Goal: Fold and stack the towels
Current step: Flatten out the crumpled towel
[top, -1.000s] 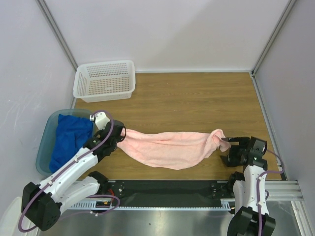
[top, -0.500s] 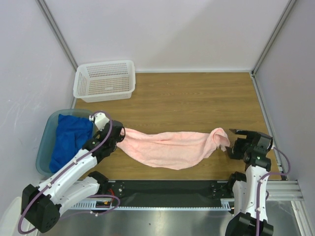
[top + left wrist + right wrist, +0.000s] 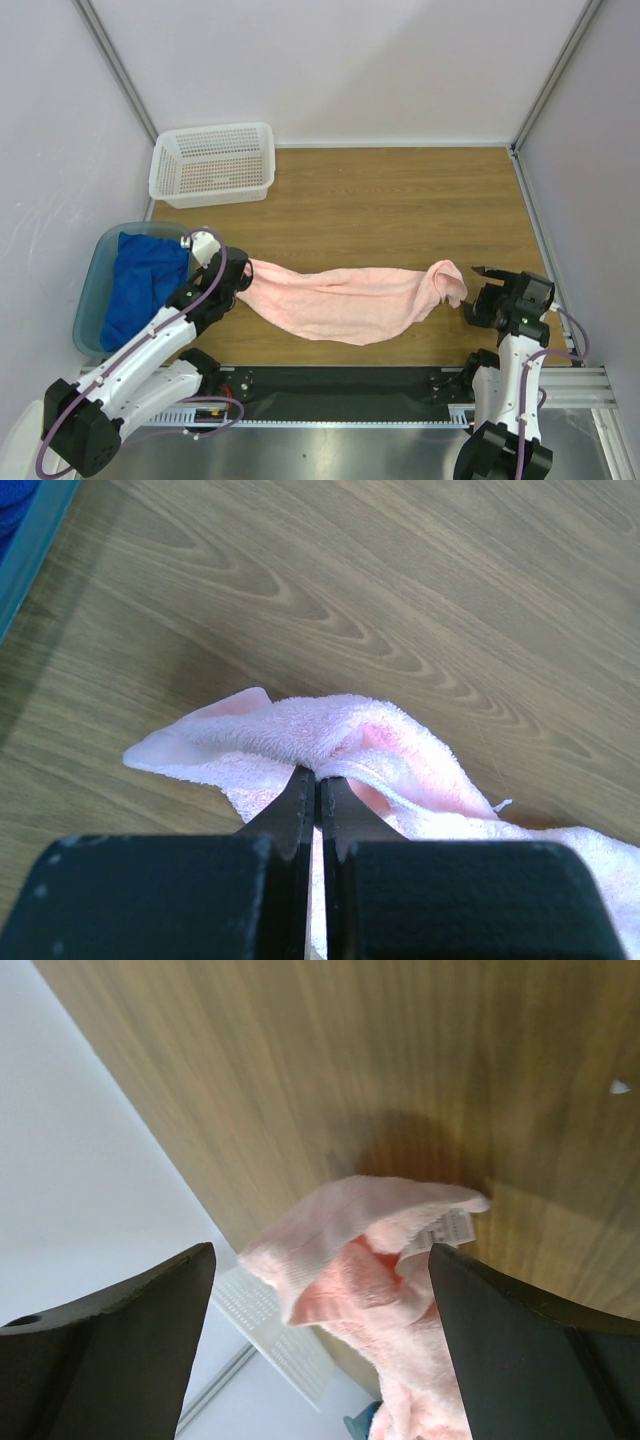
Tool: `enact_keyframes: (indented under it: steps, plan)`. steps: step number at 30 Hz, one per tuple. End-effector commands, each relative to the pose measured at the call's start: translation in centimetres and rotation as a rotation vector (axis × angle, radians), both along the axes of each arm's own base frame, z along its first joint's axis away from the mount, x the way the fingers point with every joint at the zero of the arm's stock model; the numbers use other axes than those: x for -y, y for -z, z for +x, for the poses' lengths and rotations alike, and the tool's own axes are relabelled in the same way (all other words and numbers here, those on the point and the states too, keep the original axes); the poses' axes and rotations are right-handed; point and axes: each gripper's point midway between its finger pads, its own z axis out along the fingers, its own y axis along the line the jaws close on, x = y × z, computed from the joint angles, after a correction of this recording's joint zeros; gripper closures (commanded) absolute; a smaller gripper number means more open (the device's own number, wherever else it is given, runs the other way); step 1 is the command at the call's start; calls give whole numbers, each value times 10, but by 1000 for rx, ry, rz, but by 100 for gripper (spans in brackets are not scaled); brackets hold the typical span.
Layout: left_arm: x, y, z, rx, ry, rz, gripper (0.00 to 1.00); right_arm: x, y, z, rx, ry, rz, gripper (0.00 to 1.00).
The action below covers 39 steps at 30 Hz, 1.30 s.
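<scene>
The left gripper [image 3: 318, 780] is clenched on the pink towel [image 3: 350, 300]. In the left wrist view its two dark fingers [image 3: 290, 810] press together with a ridge of terry cloth pinched at their tips. A loose pink corner pokes out toward 9 o'clock from the pinch. The rest of the cloth trails off toward 4 o'clock.

The right gripper [image 3: 472, 293] is released, its jaws spread wide and holding nothing. In the right wrist view the towel's bunched end, with a small white label, lies on the wood ahead of the gap between the fingers [image 3: 110, 1330], touching neither of them.

From above, the pink towel lies as a long, rumpled band across the near half of the table [image 3: 400, 200]. It runs from the left gripper at 9 o'clock to just short of the right gripper at 3 o'clock, and its middle sags toward 6 o'clock.

A royal blue towel [image 3: 145, 280] lies crumpled in a translucent teal tub [image 3: 88, 310] on the table at its 9 o'clock edge, beside the left arm. A white perforated basket [image 3: 215, 190] stands at the table's 11 o'clock corner, well apart from the towels.
</scene>
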Motion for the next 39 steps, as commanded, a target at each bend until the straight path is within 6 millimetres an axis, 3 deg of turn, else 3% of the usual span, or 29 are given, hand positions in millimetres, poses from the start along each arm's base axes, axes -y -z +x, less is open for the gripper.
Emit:
enact_keyframes:
  steps: [1,11,24,30,31,33,34,35,39]
  plan:
    - [0,-5,6,33,-1,-11,100,-5,9,0,4,7,49,5]
    - [-4,-3,3,33,-15,-4,100,-5,36,1,-13,47,103,14]
    - [-8,-5,2,38,-36,-2,100,1,45,11,1,81,122,22]
    - [-10,-4,0,37,-46,2,100,4,49,14,9,85,111,45]
    - [-11,-4,0,36,-49,4,100,3,51,14,5,81,113,59]
    - [-12,-5,0,42,-53,4,100,3,55,14,-3,70,109,75]
    - [-13,-5,0,42,-55,5,100,3,56,14,-5,65,108,90]
    - [-13,-5,1,46,-56,6,100,3,55,17,0,60,102,99]
    - [-13,-15,5,74,-57,7,100,8,51,26,2,24,61,100]
